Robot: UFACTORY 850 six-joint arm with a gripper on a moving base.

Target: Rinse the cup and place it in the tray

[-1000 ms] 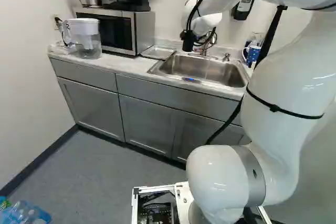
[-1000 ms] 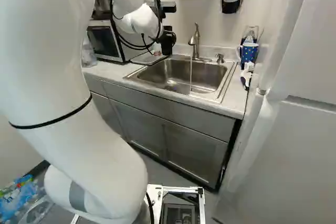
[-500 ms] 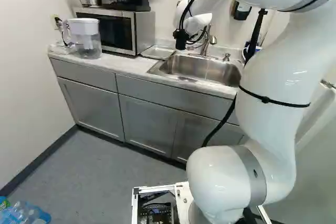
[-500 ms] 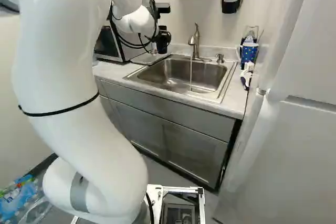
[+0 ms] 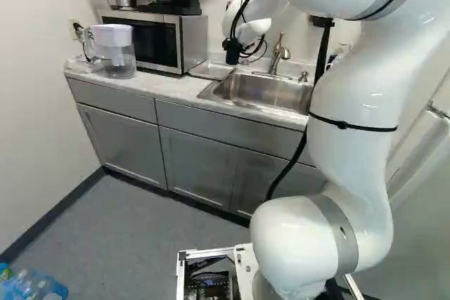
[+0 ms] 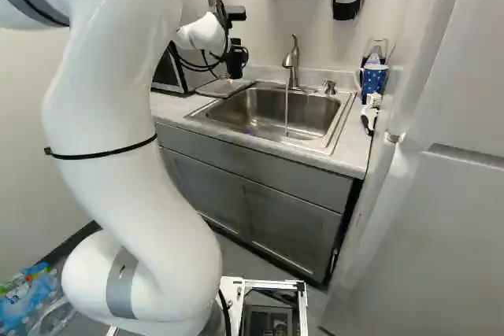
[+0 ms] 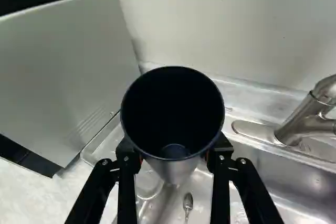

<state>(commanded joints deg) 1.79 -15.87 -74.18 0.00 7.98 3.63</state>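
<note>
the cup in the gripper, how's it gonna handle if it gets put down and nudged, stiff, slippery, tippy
The cup is probably stiff: its rim looks round between the gripper's fingers. The silvery outside looks smooth, so it may be slippery when wet. It seems narrower toward the base, so a nudge high up could tip it.

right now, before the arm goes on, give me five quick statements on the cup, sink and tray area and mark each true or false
1. The cup is held between the jaws. True.
2. The cup already stands released in the tray. False: the jaws still grip it.
3. Water is running from the faucet into the sink. True.
4. The tray lies between the microwave and the sink. True.
5. The blue dotted mug is in the sink. False: it is beside the sink, at the right of the right base view.
</note>
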